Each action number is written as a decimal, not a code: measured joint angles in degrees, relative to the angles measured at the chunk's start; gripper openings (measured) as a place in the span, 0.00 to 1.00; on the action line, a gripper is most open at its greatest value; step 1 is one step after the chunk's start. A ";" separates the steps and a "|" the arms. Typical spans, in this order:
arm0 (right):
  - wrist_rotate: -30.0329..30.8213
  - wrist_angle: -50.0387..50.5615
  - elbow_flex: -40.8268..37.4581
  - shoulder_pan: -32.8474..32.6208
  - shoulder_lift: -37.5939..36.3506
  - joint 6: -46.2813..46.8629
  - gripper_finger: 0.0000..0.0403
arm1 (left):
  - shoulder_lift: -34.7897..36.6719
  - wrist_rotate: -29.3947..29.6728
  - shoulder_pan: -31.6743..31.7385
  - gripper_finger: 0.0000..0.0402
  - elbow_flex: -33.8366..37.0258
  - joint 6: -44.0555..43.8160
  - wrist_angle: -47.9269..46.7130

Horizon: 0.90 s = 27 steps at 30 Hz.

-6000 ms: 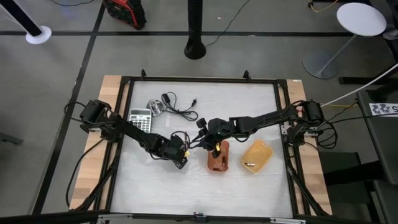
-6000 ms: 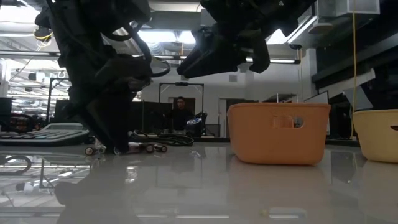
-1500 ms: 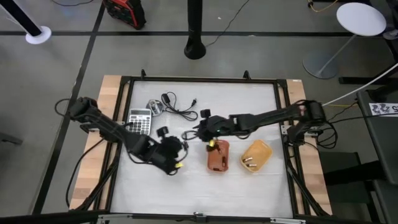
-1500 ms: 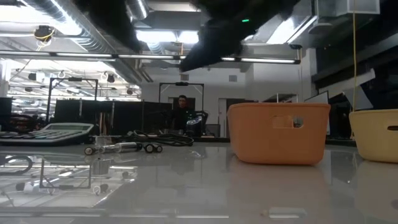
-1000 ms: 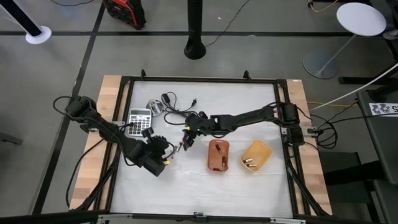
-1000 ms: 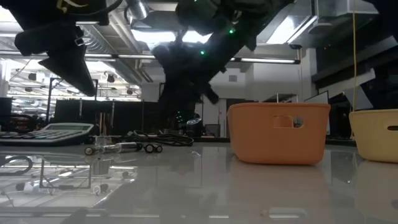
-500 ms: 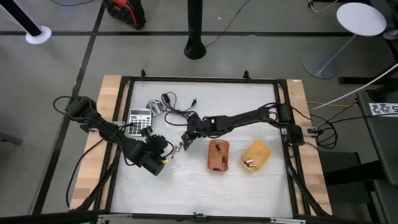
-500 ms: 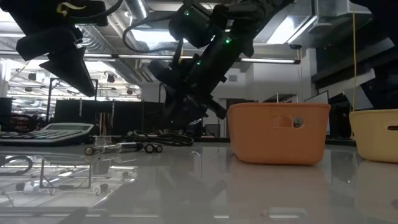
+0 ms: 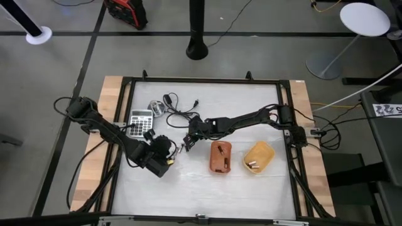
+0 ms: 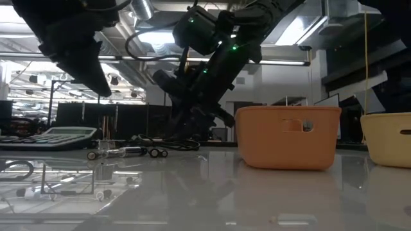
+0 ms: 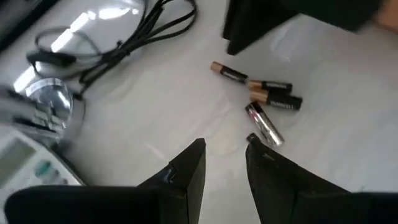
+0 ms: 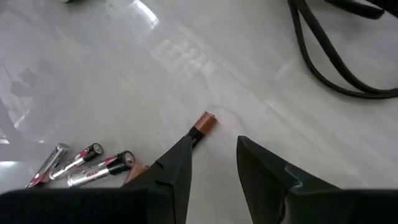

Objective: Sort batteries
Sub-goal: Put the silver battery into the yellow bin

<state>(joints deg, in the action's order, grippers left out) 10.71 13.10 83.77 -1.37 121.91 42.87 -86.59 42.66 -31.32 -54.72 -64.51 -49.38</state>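
- White writing shows on the black batteries (image 11: 264, 99). In the left wrist view three are black with copper ends, one is silvery with a red band.
- A sign at the right edge of the high view carries marks too small to read.
- The loose batteries lie in a small cluster on the white surface (image 9: 251, 107), between the two tools, just beside the orange tray (image 9: 220, 157).
- The left tool (image 9: 168, 154) hangs above the surface just beside the cluster; in its wrist view the nearest silvery battery (image 11: 266, 125) lies just ahead of one fingertip.
- The left tool (image 11: 224, 163) has its fingers parted with a clear gap and nothing between them.
- The right tool (image 9: 186, 142) is low over the other side of the cluster. In its wrist view a copper-ended battery (image 12: 200, 127) lies right at the tip of one finger, partly hidden by it.
- The right tool (image 12: 211, 155) is released, fingers apart, grasping nothing.
- Three more batteries (image 12: 84, 163) with red bands lie together a little to the side in the right wrist view.
- Two batteries (image 9: 251, 166) lie inside the yellow tray (image 9: 266, 150); the orange tray holds batteries too.
- A grey calculator (image 9: 141, 120) and a black cable (image 9: 178, 110) lie at the far left part of the surface.
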 joint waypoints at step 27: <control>0.24 9.26 -0.07 -0.18 -8.52 -24.55 0.30 | -9.24 -20.82 6.15 0.27 0.02 -17.58 11.34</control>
<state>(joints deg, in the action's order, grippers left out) 10.95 22.36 83.70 -1.54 113.38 18.32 -95.82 21.84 -25.17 -54.70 -82.09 -38.04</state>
